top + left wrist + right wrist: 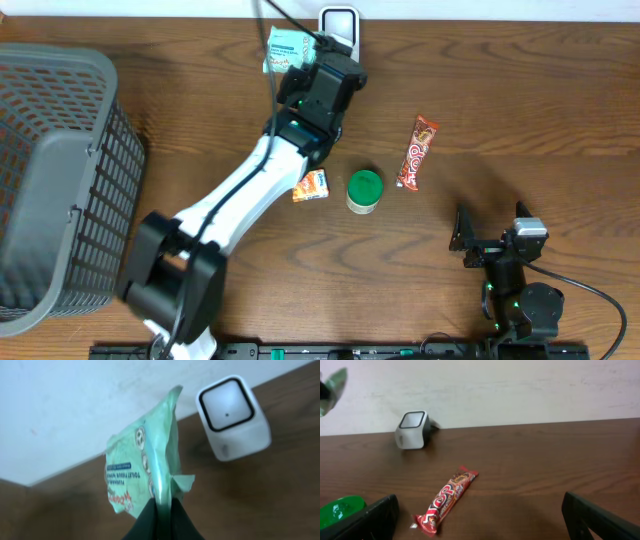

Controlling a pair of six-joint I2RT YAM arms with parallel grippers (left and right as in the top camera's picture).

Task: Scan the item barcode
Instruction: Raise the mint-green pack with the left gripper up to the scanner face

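While the right tool (480, 517) gapes empty, the left tool (162, 510) pinches the toilet wipes packet (135, 475) toward the scanner (232, 417) ahead, presumably for reading.

The packet (142, 467) bears dark print reading "TOILET TISSUE WIPES". The line above it looks like "FLUSHABLE", and the blue strip under both is too small to read. The bar (445, 501) shows large white letters, seemingly "TOP", on its red wrapper.
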